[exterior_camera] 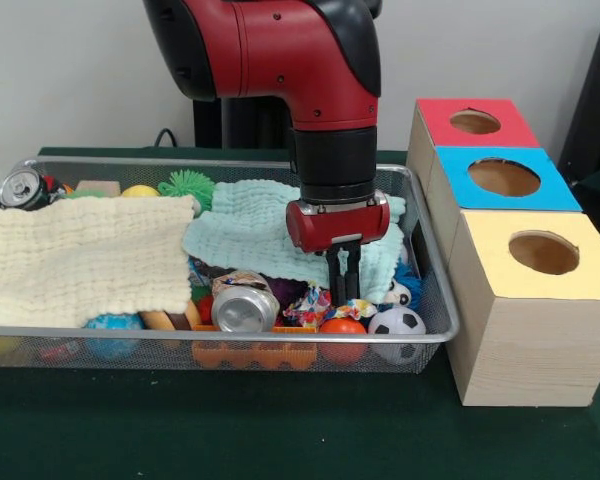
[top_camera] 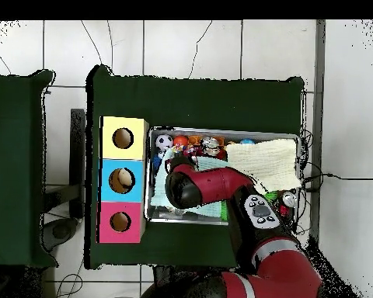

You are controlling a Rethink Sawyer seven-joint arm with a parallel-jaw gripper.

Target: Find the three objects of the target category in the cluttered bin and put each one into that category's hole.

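A confetti-spotted wrapper wad [exterior_camera: 355, 309] lies at the near side of the wire bin [exterior_camera: 435, 335], right below the gripper [exterior_camera: 344, 270]. The jaws look nearly closed, holding the wrapper. The orange ball [exterior_camera: 342, 331], soccer ball [exterior_camera: 396, 325] and can [exterior_camera: 245, 308] crowd it. The yellow-topped box [exterior_camera: 532, 310] stands close on the tabletop [exterior_camera: 280, 420].
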